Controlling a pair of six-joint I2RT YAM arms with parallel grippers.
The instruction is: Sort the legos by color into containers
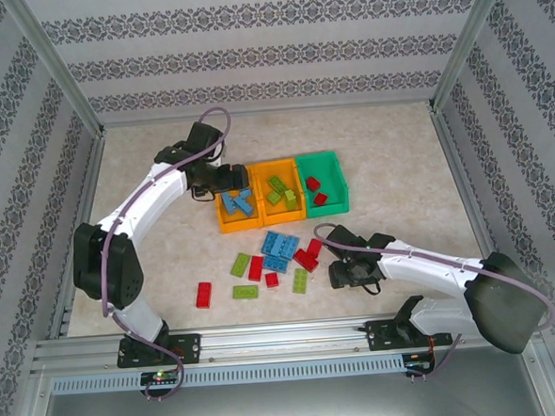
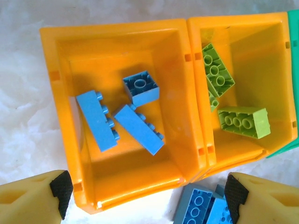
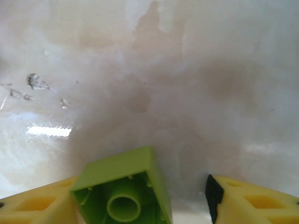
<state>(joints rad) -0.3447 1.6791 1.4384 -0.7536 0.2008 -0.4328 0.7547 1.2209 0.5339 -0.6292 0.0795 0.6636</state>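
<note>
- Marbled worktop lay close beneath your right end effector, fingers spread: a lime green brick leaned on one finger, clear of the other pad.
- Closing on that tilt could have squirted it out or skewed it.
- Your left end effector hung released above the orange bin of blue legos; the arms could have met at the neighbouring bin holding green bricks.
</note>
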